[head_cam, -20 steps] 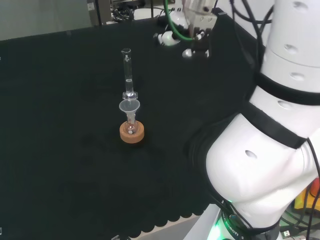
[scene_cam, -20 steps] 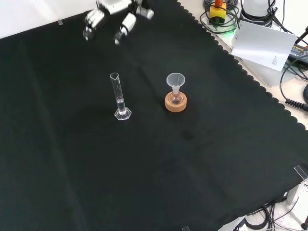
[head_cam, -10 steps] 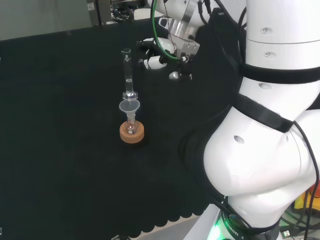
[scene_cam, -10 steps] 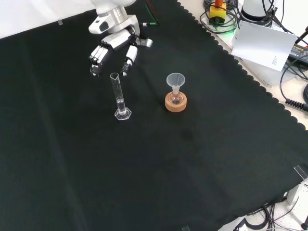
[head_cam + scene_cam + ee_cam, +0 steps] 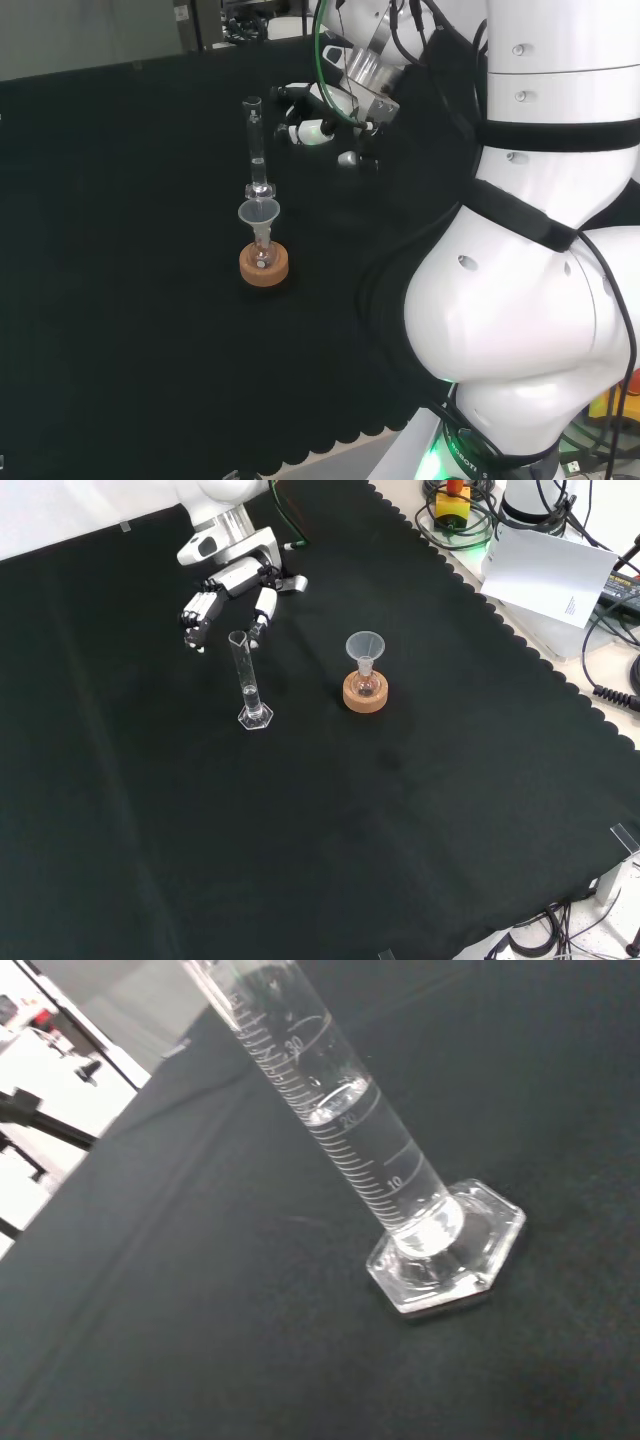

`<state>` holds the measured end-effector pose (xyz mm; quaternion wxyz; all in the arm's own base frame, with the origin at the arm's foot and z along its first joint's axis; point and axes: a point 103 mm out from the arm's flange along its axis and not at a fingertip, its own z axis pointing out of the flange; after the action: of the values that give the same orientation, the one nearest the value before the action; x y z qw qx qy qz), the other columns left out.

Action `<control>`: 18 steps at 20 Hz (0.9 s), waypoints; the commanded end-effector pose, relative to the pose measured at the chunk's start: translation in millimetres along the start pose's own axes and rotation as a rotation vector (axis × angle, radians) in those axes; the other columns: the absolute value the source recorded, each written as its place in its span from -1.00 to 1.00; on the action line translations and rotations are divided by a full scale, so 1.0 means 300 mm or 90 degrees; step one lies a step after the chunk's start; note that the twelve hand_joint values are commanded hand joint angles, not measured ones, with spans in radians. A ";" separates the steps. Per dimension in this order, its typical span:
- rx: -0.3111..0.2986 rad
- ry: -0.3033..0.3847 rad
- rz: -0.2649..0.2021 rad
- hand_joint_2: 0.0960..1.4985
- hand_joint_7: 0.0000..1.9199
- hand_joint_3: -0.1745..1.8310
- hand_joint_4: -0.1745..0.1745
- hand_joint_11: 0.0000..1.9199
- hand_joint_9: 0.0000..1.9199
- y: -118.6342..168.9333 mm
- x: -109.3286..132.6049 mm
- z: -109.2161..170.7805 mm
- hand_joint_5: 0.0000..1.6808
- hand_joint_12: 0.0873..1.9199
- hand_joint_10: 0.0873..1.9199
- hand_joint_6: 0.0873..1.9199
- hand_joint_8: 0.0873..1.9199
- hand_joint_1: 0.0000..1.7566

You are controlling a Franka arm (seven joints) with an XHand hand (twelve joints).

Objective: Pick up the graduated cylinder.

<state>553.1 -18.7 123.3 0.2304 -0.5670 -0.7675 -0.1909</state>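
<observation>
We see a tabletop draped in black cloth with a scalloped edge [image 5: 470, 585]. Beyond that edge lie a white paper sheet [image 5: 545, 575] and coiled black cables [image 5: 462, 525]. Behind the tabletop stands a pale grey wall [image 5: 80, 35].

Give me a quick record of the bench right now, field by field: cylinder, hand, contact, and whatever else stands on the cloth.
cylinder: graduated cylinder upright on its hexagonal base, some clear liquid in its lower part
hand: hand open, fingers relaxed, near the cylinder's top
contact: none visible, cylinder not yet grasped
other ware: funnel set in a small flask on a cork ring, to the cylinder's right in the front view
surface: black cloth
</observation>
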 end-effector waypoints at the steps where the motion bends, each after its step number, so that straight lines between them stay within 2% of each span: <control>1: -0.007 0.065 -0.037 0.32 -0.61 -1.00 -0.33 -0.67 -0.38 0.015 -0.004 0.053 -0.43 0.35 -0.46 -1.00 -0.38 0.04; 8: -0.015 0.110 -0.064 0.30 -0.60 -1.00 -0.33 -0.68 -0.38 0.018 -0.005 0.087 -0.42 0.34 -0.48 -1.00 -0.39 0.04; 16: -0.030 0.135 -0.089 0.28 -0.62 -1.00 -0.29 -0.69 -0.37 0.033 -0.001 0.123 -0.38 0.35 -0.48 -1.00 -0.41 0.06; 18: -0.028 0.137 -0.092 0.27 -0.60 -1.00 -0.30 -0.68 -0.31 0.038 -0.002 0.130 -0.38 0.34 -0.50 -1.00 -0.41 0.07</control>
<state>556.8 2.5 93.9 0.2821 -0.4967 -0.7724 -0.2778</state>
